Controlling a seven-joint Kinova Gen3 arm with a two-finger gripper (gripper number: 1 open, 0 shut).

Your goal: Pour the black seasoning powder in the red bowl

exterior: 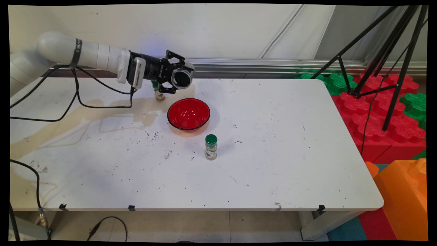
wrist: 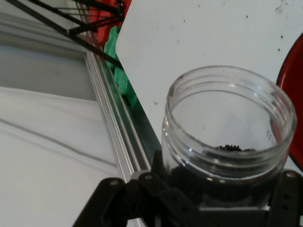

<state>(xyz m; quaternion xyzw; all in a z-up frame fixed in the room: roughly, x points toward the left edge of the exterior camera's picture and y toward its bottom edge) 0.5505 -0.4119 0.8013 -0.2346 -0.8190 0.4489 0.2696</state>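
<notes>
I am seeing the white table (exterior: 273,164) filling most of the main view, and it is carrying many small dark specks and the arm's pale brownish shadow on its left part. Beyond its right edge, red and green foam blocks (exterior: 375,116) are lying on the floor, an orange block (exterior: 406,191) is sitting nearer to the camera, and a black tripod (exterior: 385,58) is standing over them. A red bowl (exterior: 188,114) is resting upright near the middle of the table, a little toward the far side. In front of it, and apart from it, a small spice jar with a green lid (exterior: 211,147) is standing upright. The arm is reaching in from the left, stretched almost level above the far side of the table, with black cables hanging under it. The gripper (exterior: 179,79) is closing around an open clear jar (exterior: 182,78), which it is holding on its side, above the table and just behind the bowl, with the mouth turned toward the camera. In the hand view this jar (wrist: 227,137) is showing dark grains at its bottom, and the bowl's rim (wrist: 293,104) is cut off at the right edge. Behind the gripper, another small jar (exterior: 159,92) is standing on the table, partly hidden, so I cannot make out its contents.
</notes>
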